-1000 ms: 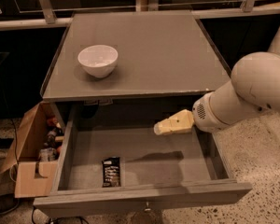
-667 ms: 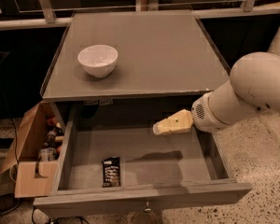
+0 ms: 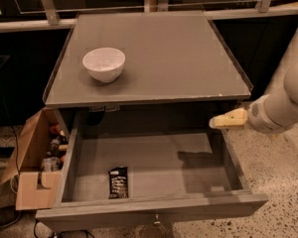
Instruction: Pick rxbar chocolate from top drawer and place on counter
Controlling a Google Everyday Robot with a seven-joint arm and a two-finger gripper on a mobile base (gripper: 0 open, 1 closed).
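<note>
Rightward drifts our cream pincer (image 3: 227, 119), over one wall of the shallow grey drawer (image 3: 159, 167), opening unreadable; we must reach the glossy black bar (image 3: 118, 182).

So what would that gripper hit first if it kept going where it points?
Probably the drawer's right wall: the gripper hangs over the drawer's right side, pointing mostly down. Depth is unclear; the bar lies off that line.

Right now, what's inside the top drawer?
The rxbar chocolate lies flat on the floor of the top drawer, near the front left. The gripper hangs above the right wall, not inside. The drawer's rear runs under the counter, so that part is hidden.
</note>
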